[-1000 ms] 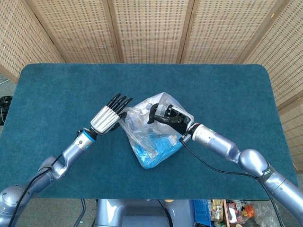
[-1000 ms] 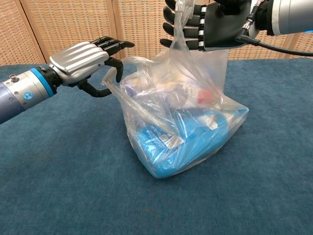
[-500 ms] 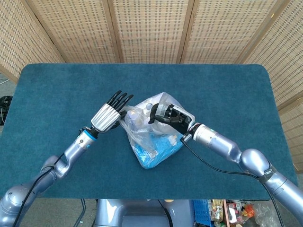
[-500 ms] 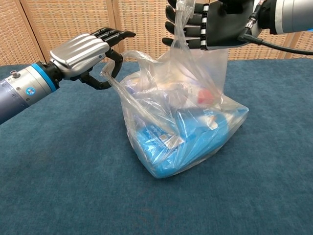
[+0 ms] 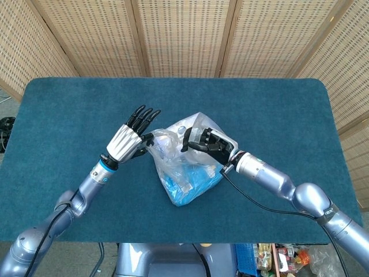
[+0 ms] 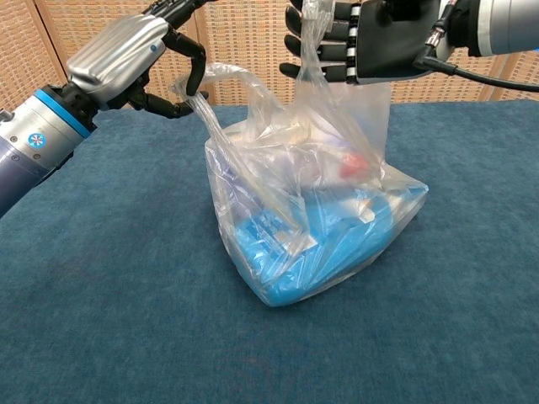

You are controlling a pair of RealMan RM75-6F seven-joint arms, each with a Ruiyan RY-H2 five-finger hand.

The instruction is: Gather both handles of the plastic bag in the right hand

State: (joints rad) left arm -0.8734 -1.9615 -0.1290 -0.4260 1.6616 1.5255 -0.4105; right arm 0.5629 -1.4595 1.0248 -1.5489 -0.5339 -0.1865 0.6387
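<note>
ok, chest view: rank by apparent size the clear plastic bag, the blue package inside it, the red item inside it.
1. Clear plastic bag, largest.
2. Blue package, filling the bag's lower part.
3. Red item, a small blurred patch behind the film, so its true extent is unclear.

The table [image 5: 69, 104] is dark teal blue and looks fuzzy. The plastic bag [image 6: 316, 210] is clear, so you can see through it. Inside it is something bright blue [image 6: 337, 244] with white bits, and a small red spot [image 6: 354, 164] at 2 o'clock from the blue. The left hand [image 6: 130, 55] has a shiny silver back and black fingers [image 5: 141, 117]. Its wrist has a blue ring [image 6: 63, 122]. The right hand [image 6: 370, 38] is black with white stripes. Both arms are silver grey. The wall screens [image 5: 184, 34] are tan with tiny dots.
</note>
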